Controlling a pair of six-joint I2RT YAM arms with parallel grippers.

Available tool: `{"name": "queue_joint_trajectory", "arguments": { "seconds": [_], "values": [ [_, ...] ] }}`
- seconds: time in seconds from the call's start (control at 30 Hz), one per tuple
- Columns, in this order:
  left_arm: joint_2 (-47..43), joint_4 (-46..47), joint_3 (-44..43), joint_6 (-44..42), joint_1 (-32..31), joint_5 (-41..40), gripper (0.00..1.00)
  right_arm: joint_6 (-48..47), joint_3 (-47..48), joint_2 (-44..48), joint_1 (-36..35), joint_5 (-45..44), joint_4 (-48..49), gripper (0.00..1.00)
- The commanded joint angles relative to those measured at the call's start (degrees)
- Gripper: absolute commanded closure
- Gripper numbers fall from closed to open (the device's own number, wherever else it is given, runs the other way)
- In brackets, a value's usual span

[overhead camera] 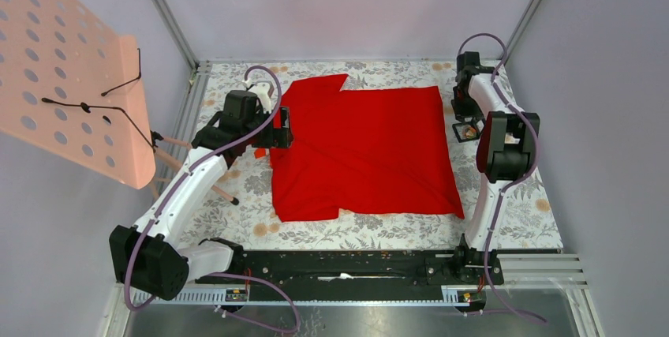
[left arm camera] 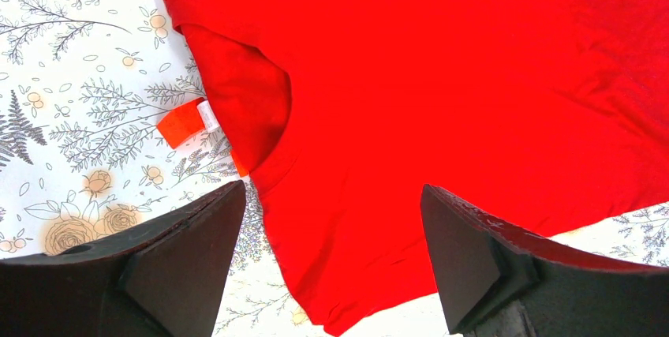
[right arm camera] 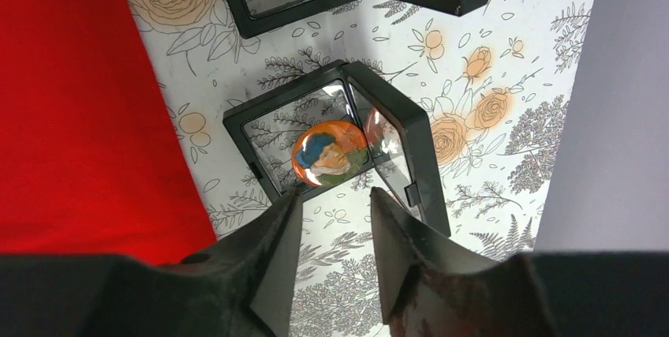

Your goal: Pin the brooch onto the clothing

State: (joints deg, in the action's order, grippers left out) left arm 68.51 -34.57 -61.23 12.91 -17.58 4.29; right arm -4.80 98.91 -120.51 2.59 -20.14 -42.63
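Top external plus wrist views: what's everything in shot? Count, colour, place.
shirt: one, bright red, flat mid-table.
neck tag: one, orange, at the shirt's neckline.
cases: two, black-framed, right of the shirt; the far one holds something red and glittery.
brooch: one, orange with blue-capped portrait, in the near case.
tablecloth: one, white floral, under everything.
pegboard: one, pink, upper left.
left claw: one, black, open over the neckline.
right claw: one, black, open over the brooch.

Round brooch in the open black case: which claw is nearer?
Right. The right claw hovers just short of the brooch, jaws apart; the left claw is across the shirt, above its collar.
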Motion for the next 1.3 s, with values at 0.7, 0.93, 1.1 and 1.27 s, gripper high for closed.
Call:
{"name": "queue_joint_trajectory", "arguments": {
  "seconds": [0.7,0.93,1.1,1.27],
  "values": [
    [-2.7,2.4,0.7,-0.8,0.1,-0.1,0.1,6.0,10.7,-8.8,1.3,2.9,-12.3,0.34],
    [-2.9,2.4,0.7,-0.8,0.1,-0.5,0.1,7.8,8.3,-6.3,2.4,6.9,-11.0,0.28],
    [-2.9,2.5,0.8,-0.7,0.1,-0.3,0.1,8.4,2.0,0.4,2.8,11.8,-5.5,0.29],
    [-3.0,2.8,1.0,-0.6,0.1,-0.3,0.1,11.5,-1.9,6.8,2.8,10.7,-3.4,0.28]
  ]
}}
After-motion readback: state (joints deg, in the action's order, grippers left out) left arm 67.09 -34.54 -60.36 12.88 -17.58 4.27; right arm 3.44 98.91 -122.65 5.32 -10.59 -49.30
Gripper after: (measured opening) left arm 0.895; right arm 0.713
